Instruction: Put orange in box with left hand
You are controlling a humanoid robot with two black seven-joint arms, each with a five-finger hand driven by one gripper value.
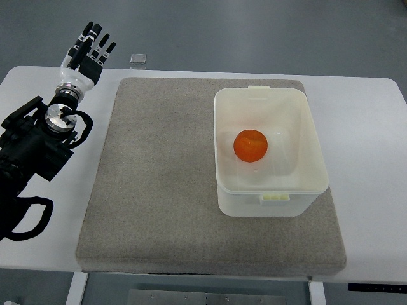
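Fingers (95, 39) of the left hand (86, 54) are spread straight and hold nothing, raised over the table's (38, 82) far left corner, off the grey mat (159, 178). Well to the right of them and nearer the camera, the orange (250, 145) lies on the floor of the open white box (270, 197), near its middle, with nothing touching it. Judging from this, the placing looks done; any next move would only be parking the arm. No right hand shows.
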